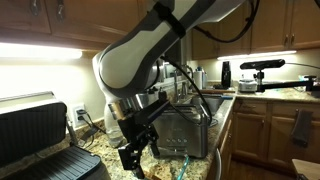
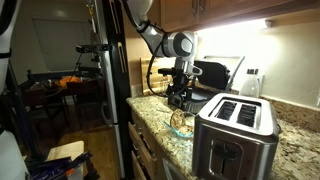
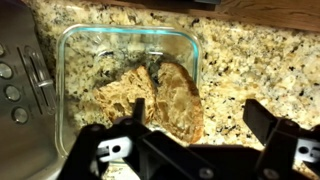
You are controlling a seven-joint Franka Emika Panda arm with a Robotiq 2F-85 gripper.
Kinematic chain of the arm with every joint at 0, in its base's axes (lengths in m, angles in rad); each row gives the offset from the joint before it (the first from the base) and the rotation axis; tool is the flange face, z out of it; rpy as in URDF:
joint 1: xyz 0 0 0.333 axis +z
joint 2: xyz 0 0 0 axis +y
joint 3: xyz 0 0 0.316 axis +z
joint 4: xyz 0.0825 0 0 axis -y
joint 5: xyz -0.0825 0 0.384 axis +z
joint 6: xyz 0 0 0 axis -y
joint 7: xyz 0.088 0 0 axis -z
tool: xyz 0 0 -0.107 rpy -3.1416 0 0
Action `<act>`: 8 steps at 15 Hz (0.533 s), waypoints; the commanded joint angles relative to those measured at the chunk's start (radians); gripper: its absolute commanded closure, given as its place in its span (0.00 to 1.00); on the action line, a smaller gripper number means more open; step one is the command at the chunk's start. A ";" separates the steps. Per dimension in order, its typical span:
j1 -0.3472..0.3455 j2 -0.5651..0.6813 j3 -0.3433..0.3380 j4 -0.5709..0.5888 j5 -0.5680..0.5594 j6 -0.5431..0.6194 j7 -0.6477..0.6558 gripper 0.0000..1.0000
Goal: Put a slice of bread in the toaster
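In my wrist view the toaster (image 3: 12, 85) sits at the far left edge, only a strip of brushed steel with a column of round buttons, just beside the glass dish (image 3: 62, 70). The dish is clear and square with rounded corners, and it rests on the speckled granite countertop (image 3: 240, 60). One slice of bread (image 3: 175, 100) lies flat inside it, toward the right half, tan with a darker crust; a second, paler slice lies to its left in the dish. My gripper (image 3: 178, 125) is spread wide and holds nothing. One of my fingers (image 3: 108, 152) shows low on the left and the other low on the right, with the bread between them and farther off. I cannot tell whether my fingertips touch the glass. In an exterior view a black grill press (image 1: 35, 125) stands with its lid up on the left, my hand hangs pointing down in the middle, the steel toaster stands just to its right, and a camera on a stand (image 1: 262, 66) is at the far right, well apart. In the opposite exterior view my hand hovers directly over the dish, which stands near the toaster, whose two top slots face up.
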 commanded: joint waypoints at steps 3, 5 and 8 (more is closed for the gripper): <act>0.014 0.021 -0.029 0.000 0.015 0.036 0.015 0.00; 0.015 0.029 -0.032 0.007 0.016 0.036 0.016 0.00; 0.017 0.039 -0.032 0.014 0.017 0.037 0.017 0.00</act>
